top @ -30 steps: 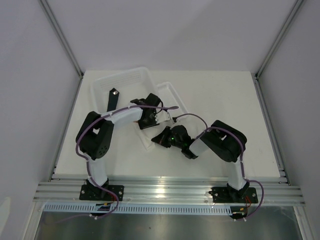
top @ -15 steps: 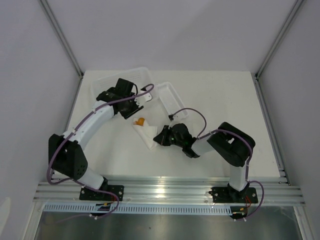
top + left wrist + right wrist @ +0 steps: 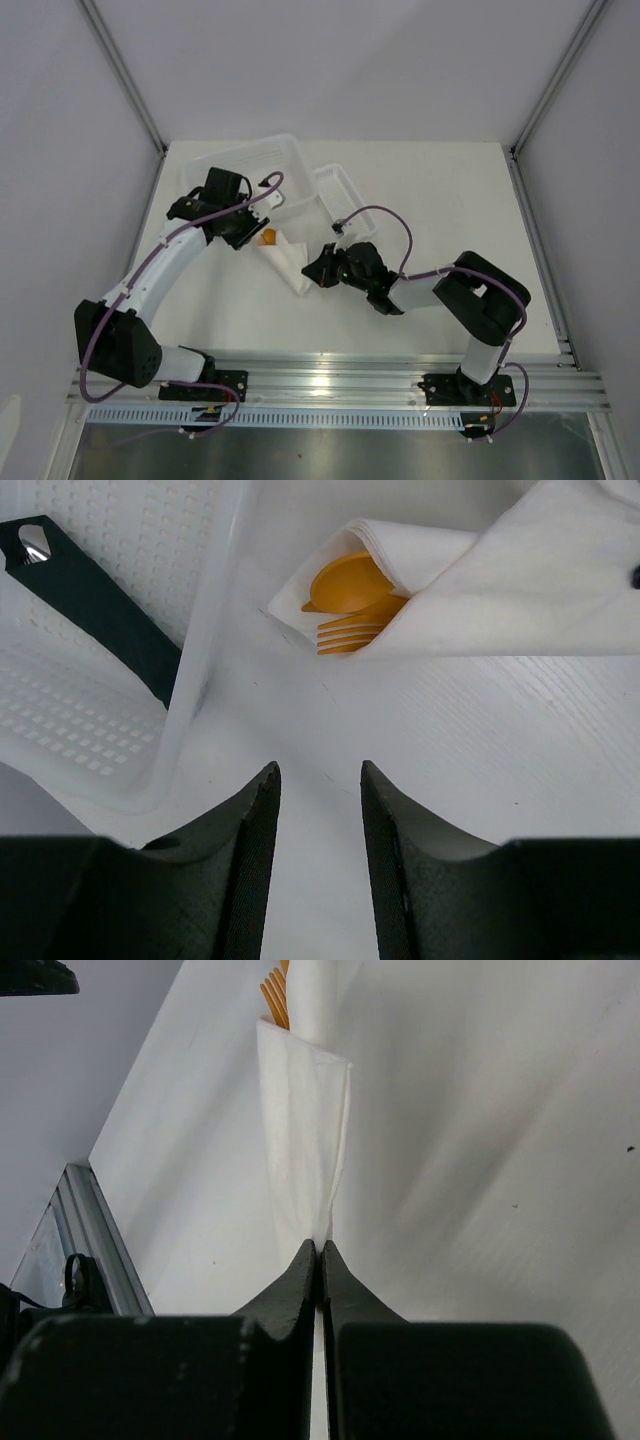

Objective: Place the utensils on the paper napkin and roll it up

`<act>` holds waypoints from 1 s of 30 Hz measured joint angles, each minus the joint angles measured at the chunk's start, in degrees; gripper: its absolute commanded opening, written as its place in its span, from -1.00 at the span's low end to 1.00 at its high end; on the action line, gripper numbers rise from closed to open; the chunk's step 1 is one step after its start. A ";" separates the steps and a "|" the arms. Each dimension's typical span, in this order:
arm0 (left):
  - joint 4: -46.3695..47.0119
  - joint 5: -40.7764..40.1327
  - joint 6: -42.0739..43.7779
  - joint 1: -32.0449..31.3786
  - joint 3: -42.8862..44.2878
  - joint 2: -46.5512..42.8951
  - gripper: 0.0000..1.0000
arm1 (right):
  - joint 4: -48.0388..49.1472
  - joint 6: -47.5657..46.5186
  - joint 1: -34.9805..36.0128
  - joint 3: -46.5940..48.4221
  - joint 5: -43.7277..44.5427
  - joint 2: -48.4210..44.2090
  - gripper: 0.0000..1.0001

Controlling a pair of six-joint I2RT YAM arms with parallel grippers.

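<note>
1. The right claw (image 3: 320, 1247) is closed. Its two fingertips meet on the right edge of the paper napkin (image 3: 305, 1130), pinching the sheet.
2. The left claw (image 3: 318, 775) stands open with nothing between its jaws; bare desk (image 3: 470, 740) shows through the gap. It sits just off the napkin's far-left end and does not touch the napkin.
3. The paper napkin (image 3: 290, 262) is held up off the desk, folded into a long narrow strip. The strip runs from near the right claw (image 3: 322, 270) at one end toward the left claw (image 3: 248, 236) at the other.
4. The utensils (image 3: 350, 605) lie inside the folded napkin (image 3: 500, 580) and poke out of its open end, the one nearer the left claw. A round orange spoon bowl (image 3: 345, 580) and a row of fork tines (image 3: 345, 638) below it show there. From above they appear as a small orange spot (image 3: 268, 237) at that end.
5. Just beyond the napkin's open end stands a large white tray (image 3: 205, 650) with a perforated floor. A black flat bar (image 3: 90, 600) with a shiny dot near one end lies in it.
6. A smaller white tray (image 3: 336, 185) sits beyond the napkin, beside the large one (image 3: 285, 152).
</note>
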 measured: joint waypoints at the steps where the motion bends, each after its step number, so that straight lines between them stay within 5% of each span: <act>1: -0.09 0.48 -0.28 0.35 0.00 -0.94 -0.16 | 0.07 -0.35 0.00 0.00 0.00 -0.48 -1.00; 7: -2.58 3.17 -2.03 0.74 0.15 -6.82 -0.13 | -1.62 -1.95 0.09 0.02 0.02 -4.09 -1.00; 12: -7.21 7.58 -2.43 0.90 2.51 -15.50 0.22 | -5.01 -5.18 0.20 0.79 0.09 -14.16 -1.00; 18: -10.03 17.84 -2.56 1.03 7.43 -30.88 0.29 | -4.83 -10.34 0.20 7.26 -0.42 -24.20 -1.00; 26: -10.62 27.36 -7.26 1.05 14.75 -37.20 0.81 | 3.45 -12.79 0.17 12.31 -6.51 -29.16 -1.00; 30: -5.57 30.05 -10.80 1.05 14.73 -41.53 0.88 | 8.68 -11.85 0.20 12.94 -10.40 -29.75 -1.00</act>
